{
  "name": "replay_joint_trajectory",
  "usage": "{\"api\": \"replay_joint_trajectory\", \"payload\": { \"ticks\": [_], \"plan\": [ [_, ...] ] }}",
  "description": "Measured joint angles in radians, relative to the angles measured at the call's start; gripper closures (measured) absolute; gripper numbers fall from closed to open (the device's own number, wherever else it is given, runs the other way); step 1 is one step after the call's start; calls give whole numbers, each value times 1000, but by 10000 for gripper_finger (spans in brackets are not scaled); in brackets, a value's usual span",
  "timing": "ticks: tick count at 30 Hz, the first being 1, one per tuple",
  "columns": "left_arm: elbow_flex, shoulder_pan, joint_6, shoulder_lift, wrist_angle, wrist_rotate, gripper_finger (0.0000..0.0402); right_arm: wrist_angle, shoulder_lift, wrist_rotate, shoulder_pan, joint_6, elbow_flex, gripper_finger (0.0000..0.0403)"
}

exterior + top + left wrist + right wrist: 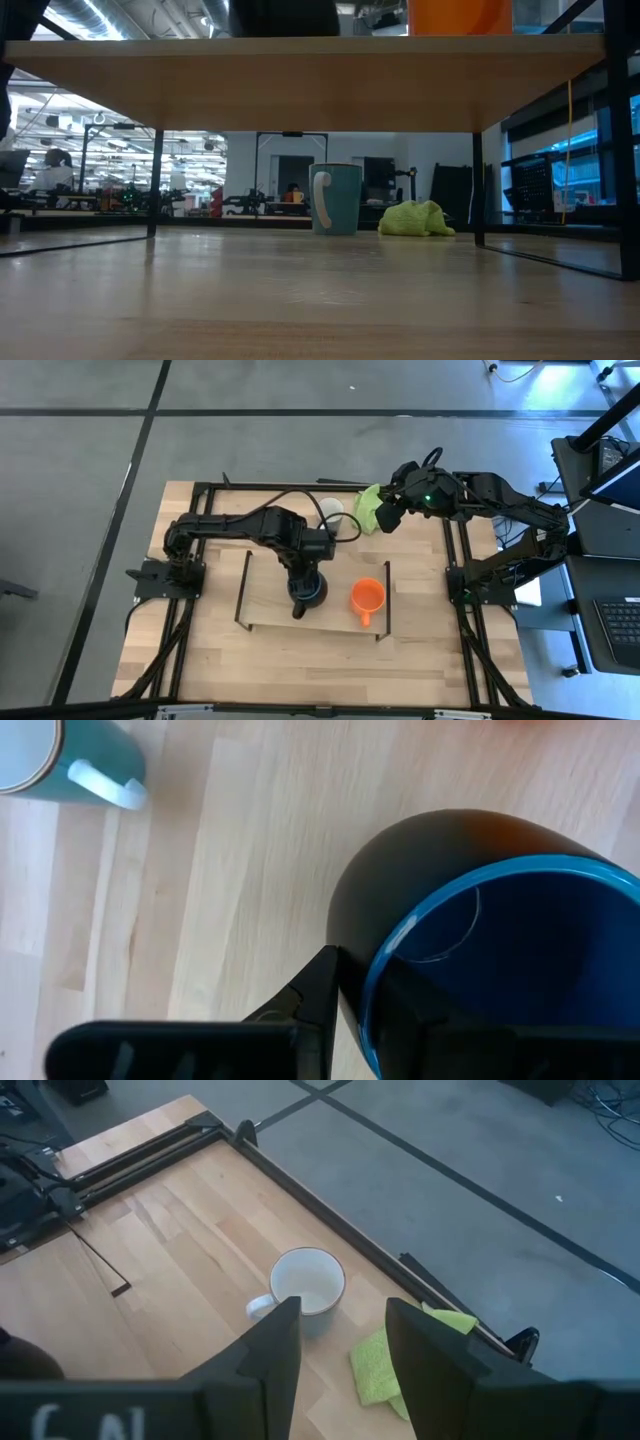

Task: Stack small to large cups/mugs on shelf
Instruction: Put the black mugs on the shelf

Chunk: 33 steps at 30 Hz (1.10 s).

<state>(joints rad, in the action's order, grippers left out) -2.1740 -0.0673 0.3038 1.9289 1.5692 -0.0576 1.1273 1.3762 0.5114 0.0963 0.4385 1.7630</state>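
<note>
Lime-green cloth (369, 506) — crumpled — lies near the tabletop's (300, 660) far edge.

Shelf (270, 595) sits mid-surface (200, 660); on it, the dark mug (308, 590) is near the middle with the left gripper (303, 600) on its rim, one finger inside and one outside, and the small mug (367, 597) stands just to its right, apart from it, handle toward the front edge. The large mug (331, 510) stands on the surface behind the shelf, with the cloth (370, 507) just right of it near the back edge. Right gripper (385, 518) hangs above the cloth, fingers apart, holding nothing.
</note>
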Motion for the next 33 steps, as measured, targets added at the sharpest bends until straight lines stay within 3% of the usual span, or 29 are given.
{"api": "replay_joint_trajectory", "payload": {
  "ticks": [27, 33],
  "plan": [
    [-2, 0, 17, -30, -4, 27, 320, -1, 0, 9, 0, -1, 0, 254],
    [-64, -7, 26, -45, 1, 22, 316, -2, 0, 19, 0, 0, 0, 254]
  ]
}}
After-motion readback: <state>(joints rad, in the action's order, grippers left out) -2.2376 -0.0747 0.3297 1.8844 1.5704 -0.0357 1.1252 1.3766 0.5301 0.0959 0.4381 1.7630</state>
